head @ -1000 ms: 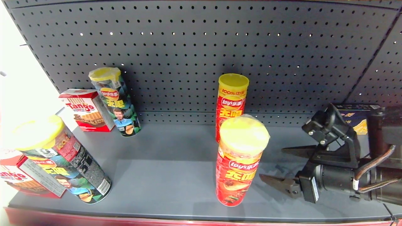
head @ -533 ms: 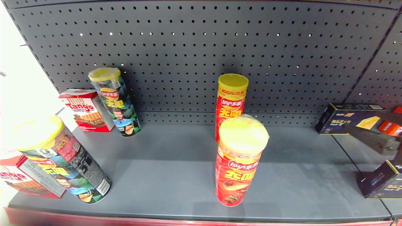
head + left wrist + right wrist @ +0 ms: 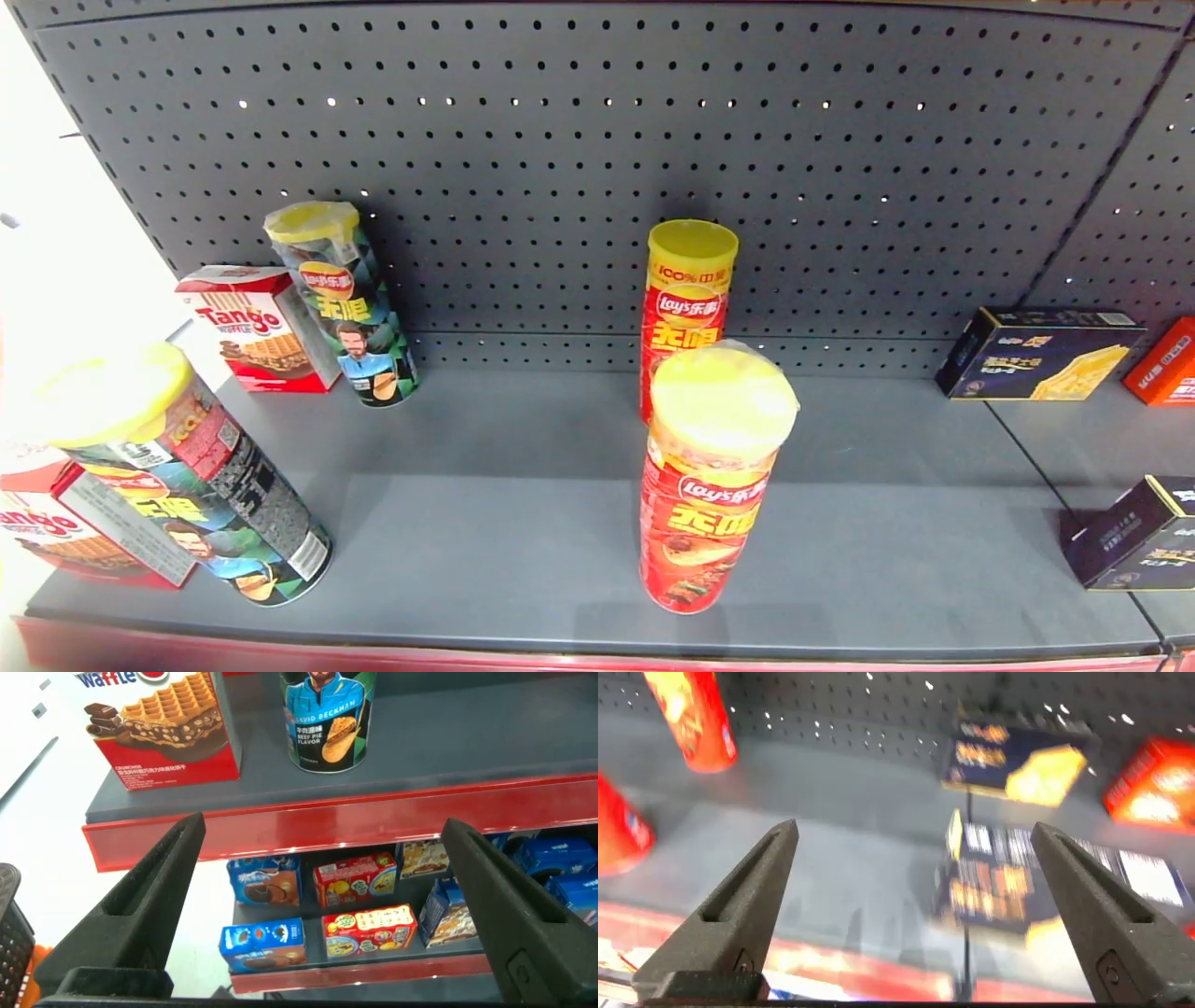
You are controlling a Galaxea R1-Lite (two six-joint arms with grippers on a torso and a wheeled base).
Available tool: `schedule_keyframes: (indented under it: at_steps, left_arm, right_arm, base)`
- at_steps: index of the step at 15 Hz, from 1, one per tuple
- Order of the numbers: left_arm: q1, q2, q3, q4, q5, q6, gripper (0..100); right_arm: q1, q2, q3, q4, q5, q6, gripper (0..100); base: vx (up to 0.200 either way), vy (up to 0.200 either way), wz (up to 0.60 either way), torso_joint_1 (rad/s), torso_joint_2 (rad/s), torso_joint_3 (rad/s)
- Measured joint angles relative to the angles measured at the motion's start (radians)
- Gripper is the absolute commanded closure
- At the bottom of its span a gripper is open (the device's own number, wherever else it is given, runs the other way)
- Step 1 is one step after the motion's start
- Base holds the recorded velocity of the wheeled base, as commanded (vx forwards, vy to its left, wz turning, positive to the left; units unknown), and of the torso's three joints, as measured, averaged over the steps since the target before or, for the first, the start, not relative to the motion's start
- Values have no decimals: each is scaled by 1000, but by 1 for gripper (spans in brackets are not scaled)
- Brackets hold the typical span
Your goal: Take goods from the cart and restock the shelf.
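**Restocking under way:** Two red chip cans stand upright mid-shelf. The front red can (image 3: 708, 485) is near the lip of the grey shelf (image 3: 523, 523). The rear red can (image 3: 689, 299) is just behind it, close to the pegboard back panel (image 3: 597, 140).

To the left, two dark-printed cans (image 3: 344, 299) with yellow lids stand beside two red-and-white waffle boxes (image 3: 254, 327), one pair at the back and one at the front corner. To the right, across a seam in the shelf, lie two dark blue boxes (image 3: 1046, 355) and an orange box (image 3: 1162, 373).

The left gripper (image 3: 322, 831) hangs in front of the shelf's red front edge (image 3: 392, 814), jaws spread wide with nothing between them. Beyond it are a waffle box and a dark-printed can, and lower down a lower shelf of small snack boxes (image 3: 364, 905).

The right gripper (image 3: 915, 829) faces the shelf's right part, jaws likewise wide apart and empty. In its blurred view the dark blue boxes appear to sit just beyond its fingertips.
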Motion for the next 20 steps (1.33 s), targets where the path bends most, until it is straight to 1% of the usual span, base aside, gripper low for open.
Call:
schedule_keyframes:
  at_steps: [2,4,5,6,9,12,17,19,20]
  left_arm:
    - [0,0,0,0,2,-1,0]
    - [0,0,0,0,0,0,0]
    - [0,0,0,0,0,0,0]
    - [0,0,0,0,0,0,0]
    - [0,0,0,0,0,-1,0]
    - [0,0,0,0,-2,-3,0]
    - [0,0,0,0,-4,0,0]
    - [0,0,0,0,4,2,0]
    - [0,0,0,0,19,3,0]
  right_arm:
    - [-12,-147,77,65,-9,2,0]
    - [-21,-245,195,8,-33,9,0]
    - [-24,-269,232,27,-37,12,0]
    - [-26,-287,250,84,-38,15,0]
    - [-39,-316,266,176,-62,90,0]
    - [-73,-361,268,174,-58,100,0]
    - [-83,-390,269,173,-57,103,0]
    - [-84,-393,269,173,-57,102,0]
    - [-84,-393,269,173,-57,102,0]
  base:
    - [0,0,0,0,0,0]
    - [0,0,0,0,0,0]
    - [0,0,0,0,0,0]
    - [0,0,0,0,0,0]
    - [0,0,0,0,0,0]
    - [0,0,0,0,0,0]
    - [0,0,0,0,0,0]
    - [0,0,0,0,0,0]
    - [0,0,0,0,0,0]
